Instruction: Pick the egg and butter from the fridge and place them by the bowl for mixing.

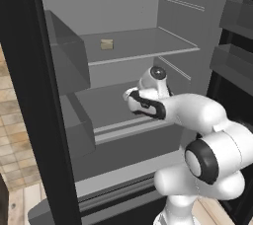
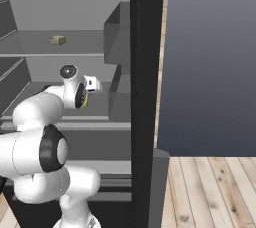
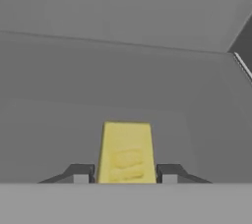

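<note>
Grey shelves inside the open fridge fill your forward view, with the arm reaching in over the lower shelf. Your gripper is clenched on the butter, the yellow stick sitting between the two dark fingertips and pointing away toward the back wall. On the upper shelf you can see a small tan block, well apart from the hand.
</note>
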{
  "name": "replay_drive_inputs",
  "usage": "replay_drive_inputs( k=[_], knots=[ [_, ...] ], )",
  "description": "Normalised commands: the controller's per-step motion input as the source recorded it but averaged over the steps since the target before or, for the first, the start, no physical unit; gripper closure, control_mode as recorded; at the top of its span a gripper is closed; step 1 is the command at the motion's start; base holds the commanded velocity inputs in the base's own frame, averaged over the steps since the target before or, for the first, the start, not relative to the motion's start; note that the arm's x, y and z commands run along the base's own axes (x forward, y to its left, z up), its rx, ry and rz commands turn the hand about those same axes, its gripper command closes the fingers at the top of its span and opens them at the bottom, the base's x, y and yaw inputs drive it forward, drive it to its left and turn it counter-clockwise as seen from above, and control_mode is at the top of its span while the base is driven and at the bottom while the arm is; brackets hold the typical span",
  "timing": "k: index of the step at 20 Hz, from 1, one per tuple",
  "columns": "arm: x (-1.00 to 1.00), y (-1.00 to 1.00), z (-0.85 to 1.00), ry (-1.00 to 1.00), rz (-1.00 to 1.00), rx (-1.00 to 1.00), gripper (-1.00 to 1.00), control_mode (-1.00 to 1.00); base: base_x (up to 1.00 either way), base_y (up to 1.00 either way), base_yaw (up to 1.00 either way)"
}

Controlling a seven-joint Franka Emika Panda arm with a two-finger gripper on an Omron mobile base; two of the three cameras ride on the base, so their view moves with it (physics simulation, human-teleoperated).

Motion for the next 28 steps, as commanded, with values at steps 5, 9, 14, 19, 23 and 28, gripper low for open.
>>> replay_drive_inputs(
  k=[5, 9, 14, 19, 23, 28],
  knots=[
    [-1.00, 0.00, 1.00, 0.01, 0.00, 0.12, 1.00, -1.00, 0.00, 0.00, 0.00],
    [-1.00, 0.00, 0.83, 0.03, 0.00, 0.11, 1.00, -1.00, 0.00, 0.00, 0.00],
    [-1.00, 0.00, 0.41, 0.06, -0.03, 0.05, 1.00, -1.00, 0.00, 0.00, 0.00],
    [-1.00, 0.00, 0.18, 0.07, -0.08, 0.01, 1.00, -1.00, 0.00, 0.00, 0.00],
    [-1.00, 0.00, 0.00, 0.03, -0.16, 0.00, 1.00, -1.00, 0.00, 0.00, 0.00],
    [-0.45, 0.00, 0.00, 0.00, -0.06, 0.00, 1.00, -1.00, 0.00, 0.00, 0.00]
  ],
)
